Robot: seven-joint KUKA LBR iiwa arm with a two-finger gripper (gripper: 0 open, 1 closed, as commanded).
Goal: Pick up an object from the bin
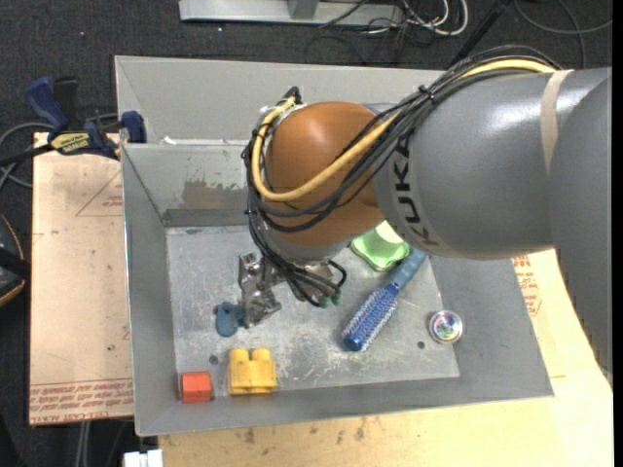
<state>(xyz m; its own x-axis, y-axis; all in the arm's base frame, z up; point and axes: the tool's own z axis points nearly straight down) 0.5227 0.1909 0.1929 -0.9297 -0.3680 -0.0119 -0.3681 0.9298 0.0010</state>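
Six small things are scattered over the floor of the grey bin (146, 261). The gripper (255, 295) is set low, left of centre, and a small dark-blue piece (229, 318), perhaps a toy, is seen just beside its tip. How far the gripper is spread cannot be told. A yellow block (252, 370) and an orange cube (196, 386) are placed near the front wall; a blue brush (378, 306), a green item (380, 248) and a shiny disc (446, 327) are found to the right.

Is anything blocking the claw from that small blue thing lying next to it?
Nothing visible does. The gripper sits right beside the small blue piece in the left part of the bin; the yellow block and blue brush lie clear of them.
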